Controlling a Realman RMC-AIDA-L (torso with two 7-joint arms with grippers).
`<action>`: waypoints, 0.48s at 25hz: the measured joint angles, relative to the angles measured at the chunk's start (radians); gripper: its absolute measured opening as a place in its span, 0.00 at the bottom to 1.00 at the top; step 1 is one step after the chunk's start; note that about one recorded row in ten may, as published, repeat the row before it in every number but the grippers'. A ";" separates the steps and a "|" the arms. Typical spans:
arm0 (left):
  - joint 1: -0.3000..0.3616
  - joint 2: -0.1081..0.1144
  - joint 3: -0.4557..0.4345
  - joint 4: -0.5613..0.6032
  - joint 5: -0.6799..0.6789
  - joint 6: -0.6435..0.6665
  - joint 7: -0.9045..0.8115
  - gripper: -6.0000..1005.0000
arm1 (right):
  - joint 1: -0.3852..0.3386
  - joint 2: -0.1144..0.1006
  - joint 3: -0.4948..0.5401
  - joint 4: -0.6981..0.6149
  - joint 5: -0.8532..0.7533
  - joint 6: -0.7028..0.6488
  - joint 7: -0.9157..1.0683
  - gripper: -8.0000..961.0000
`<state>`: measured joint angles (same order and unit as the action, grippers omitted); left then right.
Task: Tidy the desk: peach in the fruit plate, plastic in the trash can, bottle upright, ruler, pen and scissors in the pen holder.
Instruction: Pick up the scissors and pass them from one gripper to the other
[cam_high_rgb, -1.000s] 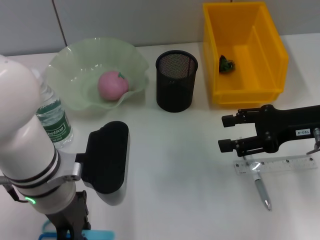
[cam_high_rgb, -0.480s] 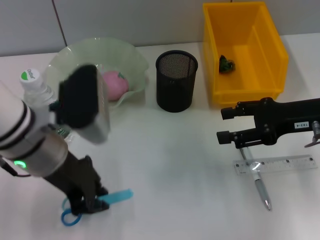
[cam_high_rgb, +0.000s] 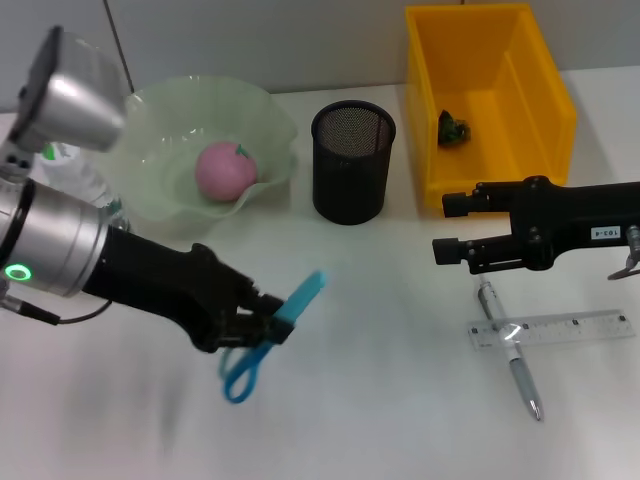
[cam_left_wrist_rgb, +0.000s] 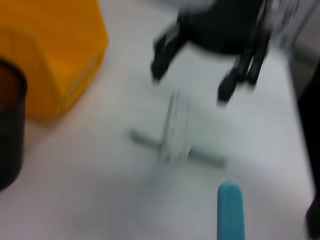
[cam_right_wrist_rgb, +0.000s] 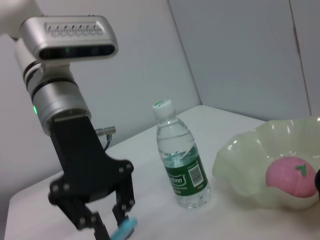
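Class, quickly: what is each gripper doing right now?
Left gripper: shut on the blue scissors, lifted above the table.
Right gripper: open, empty, above the pen.

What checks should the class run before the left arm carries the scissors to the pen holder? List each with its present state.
1. Left gripper shut on the scissors: ok.
2. Scissors lifted off the table: ok.
3. Pen holder upright, mouth open: ok.
4. Right gripper away from the pen holder: ok, it hovers above the pen and ruler.
5. Bottle upright, behind the left arm: ok.
6. Peach in the fruit plate: ok.
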<state>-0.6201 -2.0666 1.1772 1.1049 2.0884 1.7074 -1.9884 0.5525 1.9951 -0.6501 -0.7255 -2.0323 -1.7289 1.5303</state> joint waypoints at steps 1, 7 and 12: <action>0.000 0.000 0.000 0.000 0.000 0.000 0.000 0.24 | -0.001 0.000 0.000 0.000 0.000 0.000 -0.002 0.83; -0.005 -0.002 -0.078 -0.232 -0.145 -0.043 0.104 0.24 | -0.003 0.003 0.000 0.018 0.002 0.003 -0.028 0.83; 0.004 -0.001 -0.084 -0.319 -0.241 -0.072 0.137 0.24 | -0.006 0.005 0.007 0.026 0.014 0.005 -0.070 0.83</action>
<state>-0.6157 -2.0681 1.0936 0.7856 1.8476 1.6357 -1.8510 0.5470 1.9996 -0.6433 -0.6997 -2.0179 -1.7237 1.4605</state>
